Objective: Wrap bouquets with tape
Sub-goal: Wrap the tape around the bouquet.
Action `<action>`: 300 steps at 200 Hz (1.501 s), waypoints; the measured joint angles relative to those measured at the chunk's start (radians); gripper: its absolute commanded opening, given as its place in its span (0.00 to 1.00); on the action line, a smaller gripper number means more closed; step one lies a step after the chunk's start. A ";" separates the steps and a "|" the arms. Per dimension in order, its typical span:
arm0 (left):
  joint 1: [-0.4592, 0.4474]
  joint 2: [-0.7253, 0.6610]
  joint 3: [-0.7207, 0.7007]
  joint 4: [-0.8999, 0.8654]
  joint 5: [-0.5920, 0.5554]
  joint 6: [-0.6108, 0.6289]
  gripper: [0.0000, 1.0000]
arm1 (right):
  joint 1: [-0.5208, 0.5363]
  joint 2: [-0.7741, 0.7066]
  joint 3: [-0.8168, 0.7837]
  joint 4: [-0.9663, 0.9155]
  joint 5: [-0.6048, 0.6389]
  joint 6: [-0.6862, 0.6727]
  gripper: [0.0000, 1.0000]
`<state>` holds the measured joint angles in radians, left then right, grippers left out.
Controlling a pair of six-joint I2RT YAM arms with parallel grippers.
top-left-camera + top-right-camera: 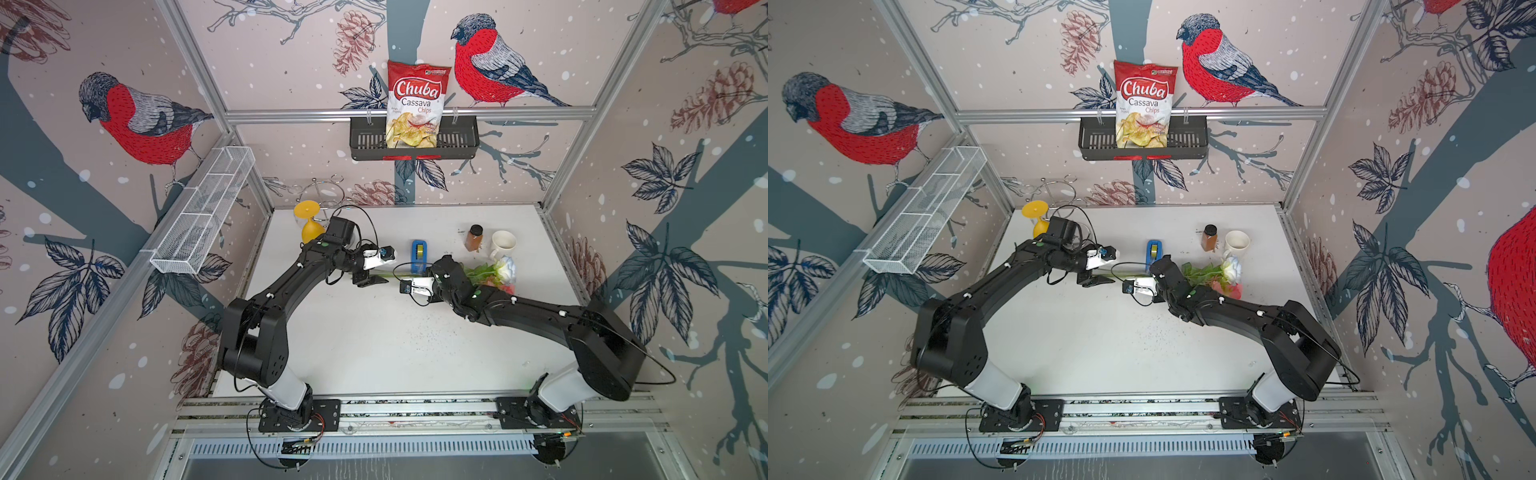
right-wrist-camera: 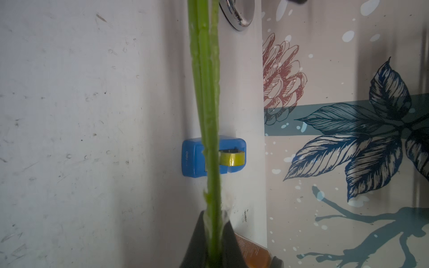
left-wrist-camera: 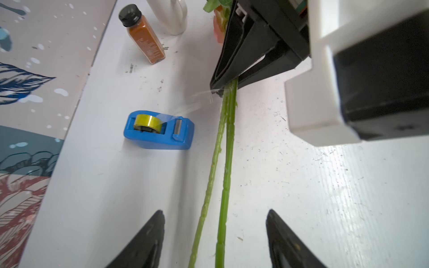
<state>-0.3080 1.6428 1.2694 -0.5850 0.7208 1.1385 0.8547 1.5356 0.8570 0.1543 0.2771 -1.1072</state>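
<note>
The bouquet (image 1: 494, 274) lies just on the robot's side of the tape dispenser (image 1: 419, 253), above the white table (image 1: 374, 332). Its pink and white blooms are off to the right of the dispenser. Its green stems (image 3: 226, 162) run leftward past the dispenser's near end, close to it but not touching.

The right gripper (image 3: 224, 89) is clamped on the stems just right of the dispenser, both fingers pressed flat against them. The right wrist view shows the same pinch (image 2: 214, 222), with the stems crossing in front of the blue dispenser (image 2: 192, 157).

The left gripper (image 3: 214, 213) is spread wide, left of the dispenser. The stems pass through the gap between its two black fingers, and neither finger touches them. In both top views it sits over the stems' free end (image 1: 376, 281) (image 1: 1098, 281).

A thin strip of tape (image 3: 199, 99) seems to stretch from the yellowish roll toward the stems at the right gripper's tip. It is faint and blurred, so where it ends is unclear.

Beyond the dispenser to its right, a brown spice jar (image 1: 474, 237) and a white mug (image 1: 503, 244) stand side by side, apart from the blooms.
</note>
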 measured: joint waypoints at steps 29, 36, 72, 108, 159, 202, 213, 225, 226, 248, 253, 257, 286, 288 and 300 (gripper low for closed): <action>-0.017 0.115 0.122 -0.135 0.008 0.043 0.70 | 0.010 -0.024 -0.046 0.077 0.049 -0.065 0.00; -0.023 0.138 0.147 -0.162 0.010 0.047 0.70 | 0.012 -0.028 -0.055 0.099 0.056 -0.076 0.00; -0.043 0.220 0.228 -0.259 0.015 0.077 0.68 | 0.017 -0.040 -0.085 0.160 0.085 -0.126 0.00; -0.062 0.256 0.261 -0.281 0.010 0.091 0.59 | 0.024 -0.045 -0.093 0.191 0.089 -0.150 0.00; -0.068 0.249 0.241 -0.253 -0.006 0.089 0.00 | 0.043 -0.043 -0.097 0.189 0.083 -0.138 0.16; -0.073 0.138 0.106 -0.113 -0.064 0.065 0.00 | 0.072 -0.056 -0.118 0.207 0.054 -0.064 0.47; -0.073 0.097 0.046 -0.048 -0.079 0.060 0.00 | 0.076 -0.076 -0.128 0.203 0.055 -0.041 0.49; -0.074 0.051 -0.026 0.026 -0.097 0.041 0.00 | 0.087 -0.108 -0.130 0.196 0.071 -0.009 0.51; -0.074 0.046 -0.035 0.036 -0.100 0.040 0.00 | 0.089 -0.112 -0.130 0.195 0.072 -0.005 0.51; -0.091 -0.026 -0.172 0.176 -0.148 0.035 0.00 | 0.116 -0.203 -0.108 0.145 0.067 0.082 0.57; -0.096 -0.037 -0.196 0.203 -0.157 0.035 0.00 | 0.117 -0.226 -0.099 0.131 0.060 0.106 0.59; -0.099 -0.042 -0.210 0.217 -0.164 0.035 0.00 | 0.117 -0.249 -0.092 0.123 0.055 0.126 0.62; -0.112 -0.068 -0.284 0.332 -0.187 0.049 0.00 | 0.094 -0.397 -0.079 0.097 0.000 0.279 0.79; -0.113 -0.070 -0.290 0.340 -0.188 0.051 0.00 | 0.091 -0.405 -0.079 0.096 -0.006 0.290 0.79; -0.118 -0.079 -0.321 0.387 -0.195 0.066 0.00 | 0.064 -0.440 -0.079 0.095 -0.035 0.367 0.80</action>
<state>-0.4259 1.5635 0.9482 -0.1982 0.5262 1.2041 0.9188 1.0958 0.7784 0.2497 0.2424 -0.7403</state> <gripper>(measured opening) 0.085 0.798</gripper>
